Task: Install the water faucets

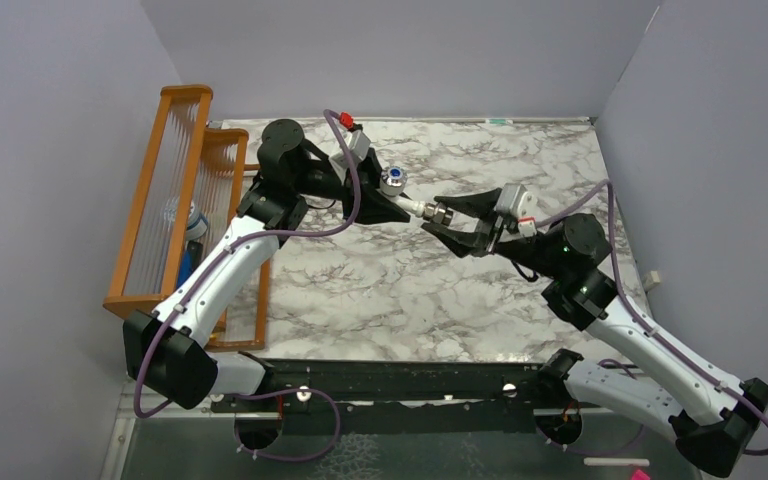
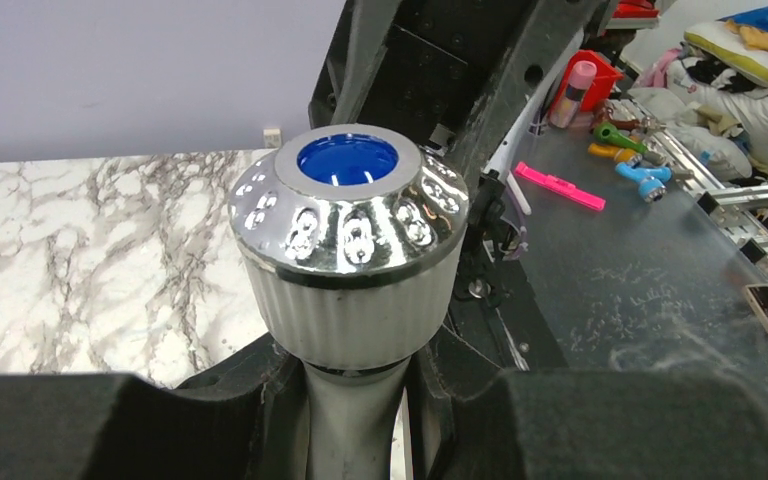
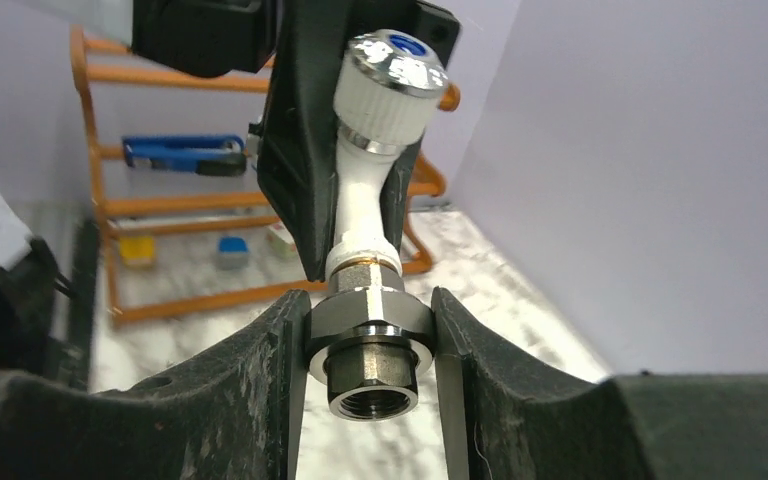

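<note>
One of the water faucets is held in mid-air between both arms over the marble table (image 1: pixel 380 290). It has a white body (image 3: pixel 362 205), a silvery knob (image 2: pixel 350 215) with a blue centre, and a metal hex fitting (image 3: pixel 370 350) on its threaded end. My left gripper (image 2: pixel 350 425) is shut on the white stem just under the knob. My right gripper (image 3: pixel 370 335) is shut on the hex fitting, one finger on each flat side. From above, the left gripper (image 1: pixel 398 208) and right gripper (image 1: pixel 438 215) meet tip to tip, with the faucet (image 1: pixel 415 207) between them.
An orange wooden rack (image 1: pixel 175 200) stands along the table's left edge and holds a blue tool (image 3: pixel 182 153) and small items. Grey walls close in the left, back and right. Beyond the table, loose tools lie on a dark bench (image 2: pixel 620 290).
</note>
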### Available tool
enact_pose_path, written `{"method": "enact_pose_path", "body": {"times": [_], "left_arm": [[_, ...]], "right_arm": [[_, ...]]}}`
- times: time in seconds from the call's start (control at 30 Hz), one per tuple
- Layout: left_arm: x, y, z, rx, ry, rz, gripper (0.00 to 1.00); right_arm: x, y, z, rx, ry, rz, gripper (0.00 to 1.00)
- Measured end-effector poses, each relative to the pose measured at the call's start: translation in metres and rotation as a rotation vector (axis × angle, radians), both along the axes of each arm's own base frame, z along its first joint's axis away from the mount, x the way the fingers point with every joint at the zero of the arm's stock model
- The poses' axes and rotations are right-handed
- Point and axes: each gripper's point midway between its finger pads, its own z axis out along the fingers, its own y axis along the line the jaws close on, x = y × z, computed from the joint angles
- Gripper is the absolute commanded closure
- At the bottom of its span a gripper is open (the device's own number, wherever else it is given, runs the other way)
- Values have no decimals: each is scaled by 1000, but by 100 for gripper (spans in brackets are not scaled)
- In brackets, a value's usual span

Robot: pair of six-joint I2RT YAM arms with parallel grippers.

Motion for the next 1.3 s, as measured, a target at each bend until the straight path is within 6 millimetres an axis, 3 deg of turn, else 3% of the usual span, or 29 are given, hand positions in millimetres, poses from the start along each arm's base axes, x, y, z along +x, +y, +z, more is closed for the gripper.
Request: {"method": "enact_pose_path", "body": {"times": [0.03,0.2,0.27,0.37,0.47,0.63,0.83,1.07,1.3], "left_arm": [[0,0,0,-1,-1,2,100],[2,0,-1,4,13,10,100],[1,0,-1,8,27,11,100],[1,0,-2,12,40,11,100],[2,1,0,4,12,12,100],[1,1,4,-12,-31,16,100],[2,2,5,-17,-46,21,100],[2,2,5,-18,-49,22,100],[2,2,5,-18,-48,22,100]], "right_arm": [[2,-1,-1,61,135,-7,92],[1,0,-1,172,367,10,84],[1,1,-1,207,435,16,70],[1,2,0,237,486,19,38],[3,1,1,256,505,10,24],[6,-6,6,262,456,-27,21],[2,-16,26,246,272,-50,21],[-10,-17,37,71,-159,-40,19],[-20,-8,19,-128,-561,0,22]]}}
